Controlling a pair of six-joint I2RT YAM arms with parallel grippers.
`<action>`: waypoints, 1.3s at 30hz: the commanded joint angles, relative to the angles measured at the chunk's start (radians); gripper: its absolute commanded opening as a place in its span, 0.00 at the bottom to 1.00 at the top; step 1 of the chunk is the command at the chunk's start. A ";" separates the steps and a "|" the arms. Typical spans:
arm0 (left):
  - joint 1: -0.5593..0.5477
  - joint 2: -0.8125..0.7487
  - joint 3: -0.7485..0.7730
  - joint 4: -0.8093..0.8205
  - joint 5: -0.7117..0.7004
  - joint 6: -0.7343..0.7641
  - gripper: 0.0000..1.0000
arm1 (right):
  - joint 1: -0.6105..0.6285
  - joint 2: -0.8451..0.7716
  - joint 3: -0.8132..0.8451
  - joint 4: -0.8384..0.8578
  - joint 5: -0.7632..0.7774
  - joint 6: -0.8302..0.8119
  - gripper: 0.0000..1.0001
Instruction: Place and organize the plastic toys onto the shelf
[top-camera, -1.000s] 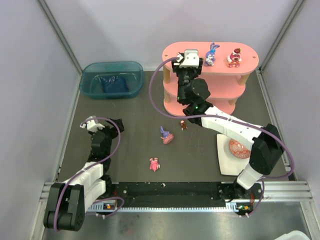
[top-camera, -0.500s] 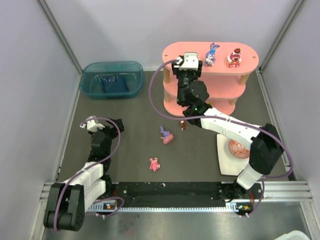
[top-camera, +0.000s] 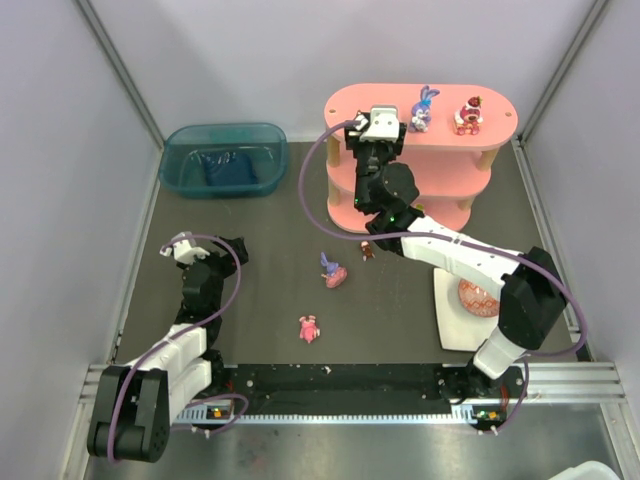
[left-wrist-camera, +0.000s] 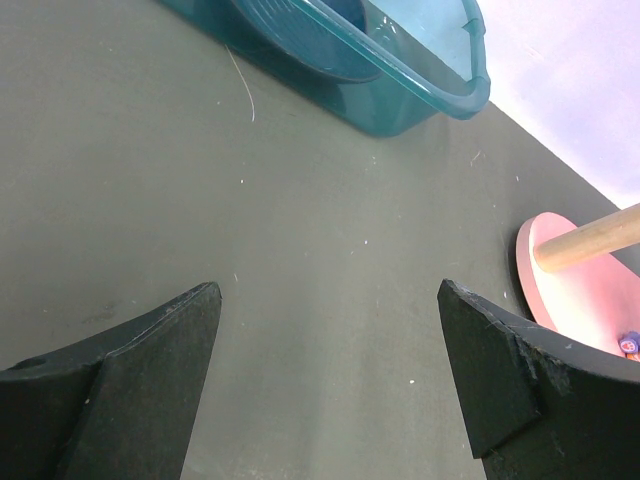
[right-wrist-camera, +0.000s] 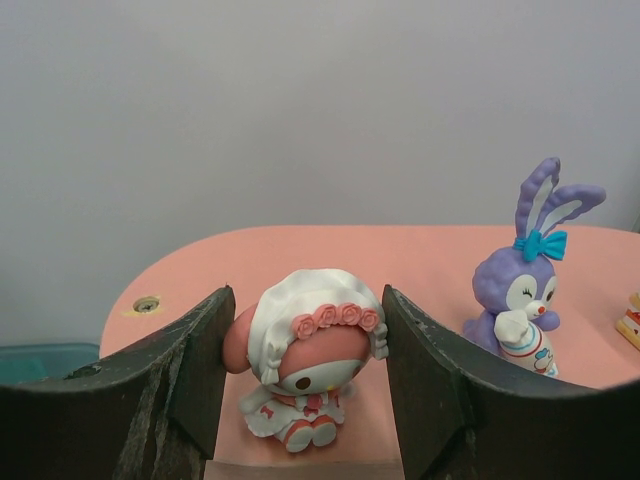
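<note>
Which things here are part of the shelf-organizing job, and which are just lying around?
Part of the job: pink shelf; bonnet figurine gripped by the right tool; purple bunny and red figurine on the top tier; not yet shelved: purple-pink toy, small brown toy, pink toy.
Just lying about: teal bin; patterned egg; white board under it.

The right arm (top-camera: 455, 255) stretches far forward and toward its left, elbow and wrist raised high. Its gripper (right-wrist-camera: 307, 340) is closed on a bonneted figurine (right-wrist-camera: 318, 350) (both fingers press its sides). The left arm (top-camera: 185, 325) is folded close to its base, its gripper (left-wrist-camera: 330, 345) low, pointing forward, jaws spread wide and empty.
</note>
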 joint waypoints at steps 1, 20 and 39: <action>0.002 -0.001 0.018 0.029 0.001 0.001 0.95 | -0.011 -0.005 -0.012 0.020 0.013 0.016 0.30; 0.002 -0.004 0.016 0.030 0.002 0.000 0.95 | -0.009 -0.010 -0.008 0.020 0.010 0.010 0.61; 0.002 0.001 0.018 0.032 0.004 -0.003 0.95 | -0.009 -0.016 0.049 -0.032 -0.011 0.015 0.72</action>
